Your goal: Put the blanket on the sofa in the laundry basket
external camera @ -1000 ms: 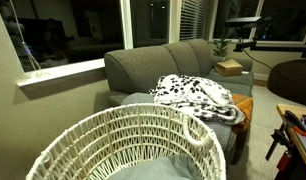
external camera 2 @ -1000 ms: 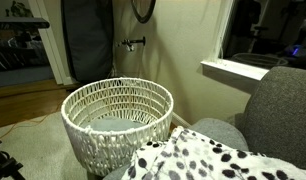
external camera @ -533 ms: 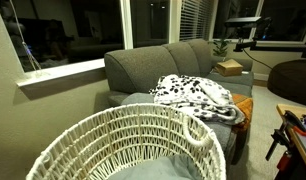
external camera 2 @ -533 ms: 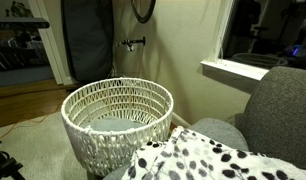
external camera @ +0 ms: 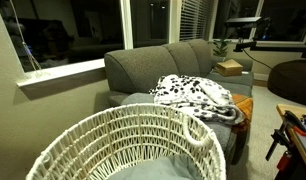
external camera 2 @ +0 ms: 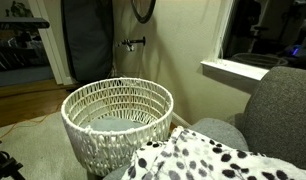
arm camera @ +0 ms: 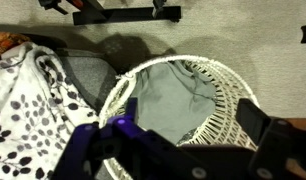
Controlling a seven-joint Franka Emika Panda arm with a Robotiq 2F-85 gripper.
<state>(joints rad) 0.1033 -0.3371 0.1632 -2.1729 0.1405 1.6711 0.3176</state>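
Robot's dark two-finger claw hangs with its fingers spread wide, nothing between them. Right under it is the big round white woven-cord laundry basket, with just a plain grey cloth in the bottom. The fleecy white blanket with black leaf spots isn't in it: it's heaped on the seat of the grey fabric sofa, just beside the basket.

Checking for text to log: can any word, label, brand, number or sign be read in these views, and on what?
None can be read. The blanket, laundry basket and sofa show no text. The tan box at the sofa's far end is too small to tell.
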